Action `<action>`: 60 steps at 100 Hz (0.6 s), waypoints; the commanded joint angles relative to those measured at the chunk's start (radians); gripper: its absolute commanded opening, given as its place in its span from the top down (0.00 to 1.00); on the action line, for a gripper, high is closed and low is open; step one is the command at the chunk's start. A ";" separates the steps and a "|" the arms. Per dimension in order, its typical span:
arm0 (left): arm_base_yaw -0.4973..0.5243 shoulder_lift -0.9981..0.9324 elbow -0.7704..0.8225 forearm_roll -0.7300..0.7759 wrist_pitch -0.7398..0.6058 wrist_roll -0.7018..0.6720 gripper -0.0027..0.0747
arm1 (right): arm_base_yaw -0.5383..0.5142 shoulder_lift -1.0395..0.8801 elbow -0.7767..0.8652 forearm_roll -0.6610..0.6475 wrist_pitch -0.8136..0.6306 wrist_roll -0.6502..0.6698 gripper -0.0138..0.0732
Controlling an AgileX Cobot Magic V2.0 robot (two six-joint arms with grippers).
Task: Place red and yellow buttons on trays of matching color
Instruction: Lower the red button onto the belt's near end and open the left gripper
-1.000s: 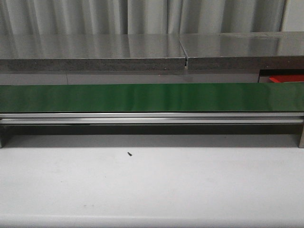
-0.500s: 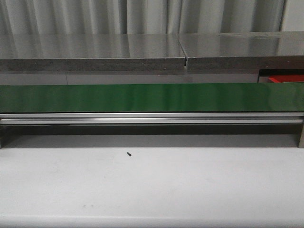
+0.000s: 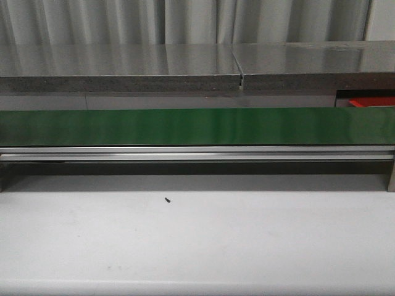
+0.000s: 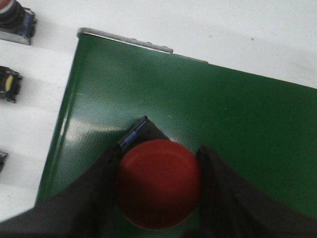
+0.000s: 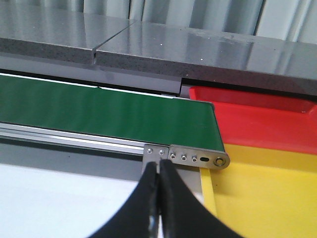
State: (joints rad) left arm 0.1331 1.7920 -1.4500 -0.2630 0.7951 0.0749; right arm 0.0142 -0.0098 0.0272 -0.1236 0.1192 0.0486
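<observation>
Front view reads the same as a second ago: green belt (image 3: 197, 126) bare, no arm or button in shot, same dark speck (image 3: 167, 199) on the white table (image 3: 197, 246). So any action is out of that view, at the belt ends.

Left gripper (image 4: 157, 191) is clamped around a red button (image 4: 158, 184), fingers (image 4: 225, 198) on both sides of its cap, right over the belt near its end. I can't tell if the button rests on the belt or is lifted. My read: it's feeding the button onto the belt, or just picking it.

More buttons (image 4: 15, 22) sit on the white surface beside the belt end, one with a yellow face (image 4: 7, 84).

Right gripper (image 5: 159, 198) is pinched closed with nothing in it, hanging near the far belt end. Red tray (image 5: 257, 116) and yellow tray (image 5: 262, 198) sit just past it, no buttons visible in either. Task looks early.

Room: grey stone ledge (image 3: 123, 68) behind the belt, pale curtain (image 3: 123, 21) beyond.
</observation>
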 commanded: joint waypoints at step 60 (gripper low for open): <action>-0.007 -0.032 -0.091 -0.079 -0.008 0.008 0.08 | 0.002 -0.018 0.000 -0.004 -0.080 0.003 0.95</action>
State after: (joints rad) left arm 0.1311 1.8076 -1.4772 -0.2978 0.8006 0.0821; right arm 0.0142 -0.0098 0.0272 -0.1236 0.1192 0.0486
